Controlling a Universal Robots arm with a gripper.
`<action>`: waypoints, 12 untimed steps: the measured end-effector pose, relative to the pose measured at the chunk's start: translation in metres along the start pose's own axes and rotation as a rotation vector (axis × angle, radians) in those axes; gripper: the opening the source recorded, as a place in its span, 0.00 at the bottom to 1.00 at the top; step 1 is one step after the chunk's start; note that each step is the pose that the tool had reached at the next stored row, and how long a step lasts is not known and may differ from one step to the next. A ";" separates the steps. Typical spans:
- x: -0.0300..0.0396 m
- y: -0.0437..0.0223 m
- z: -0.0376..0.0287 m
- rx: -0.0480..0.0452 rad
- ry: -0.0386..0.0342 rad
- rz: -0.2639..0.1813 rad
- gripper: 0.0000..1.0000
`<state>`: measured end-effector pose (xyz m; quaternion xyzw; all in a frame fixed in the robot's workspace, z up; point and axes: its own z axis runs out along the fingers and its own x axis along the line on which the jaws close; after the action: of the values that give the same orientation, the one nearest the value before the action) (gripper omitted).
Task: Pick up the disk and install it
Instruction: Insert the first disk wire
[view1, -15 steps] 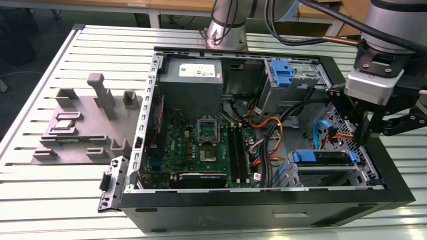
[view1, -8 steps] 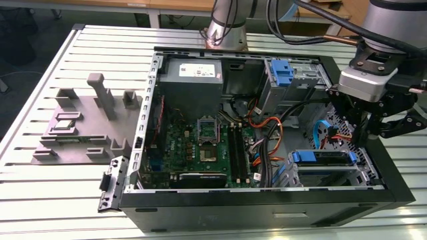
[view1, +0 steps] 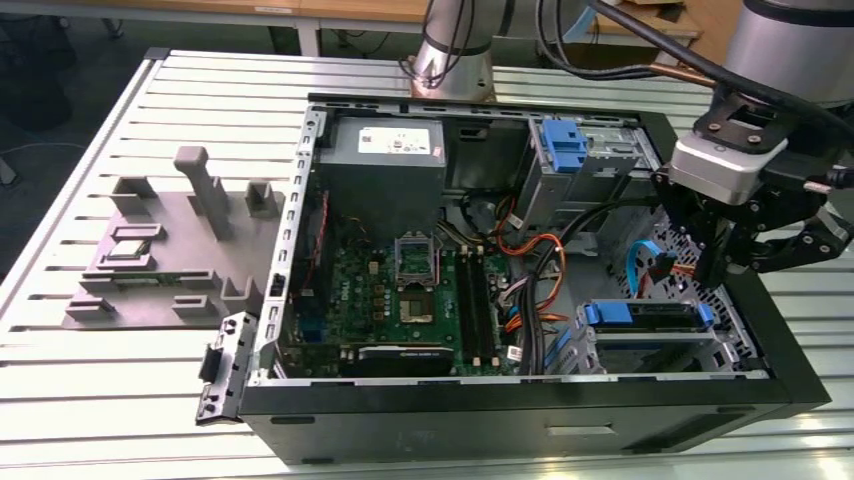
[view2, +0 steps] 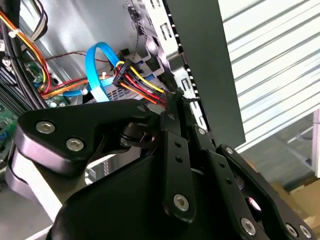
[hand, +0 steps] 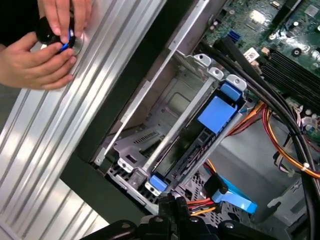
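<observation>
The disk (view1: 643, 316) lies in the metal drive cage at the case's front corner, on the exterior view's right, its blue side rails showing at the ends. In the first wrist view the disk (hand: 202, 145) sits in the cage slot under a blue plastic tab. My gripper (view1: 694, 272) hangs inside the case just behind that cage, by the side wall. Its fingers (view2: 176, 107) are drawn together on a bundle of red, yellow and black power wires (view2: 142, 85). The same fingertips (hand: 167, 204) show with the wires coming out beside them.
The open computer case (view1: 534, 400) lies on a slotted aluminium table (view1: 134, 400). Inside are the motherboard (view1: 400, 290), grey power supply (view1: 387, 150), a blue bracket (view1: 563, 145) and a blue flat cable (hand: 232, 197). A person's hands (hand: 35, 60) hold a small black part on the table beside the case.
</observation>
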<state>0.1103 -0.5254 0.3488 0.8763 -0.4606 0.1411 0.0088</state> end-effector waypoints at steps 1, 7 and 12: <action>0.0001 0.0000 0.0000 -0.0033 0.0014 0.012 0.17; 0.0001 0.0000 -0.0001 -0.0296 0.0133 0.111 0.17; 0.0001 0.0000 -0.0001 -0.0342 0.0154 0.128 0.17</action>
<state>0.1103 -0.5255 0.3488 0.8436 -0.5181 0.1402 0.0182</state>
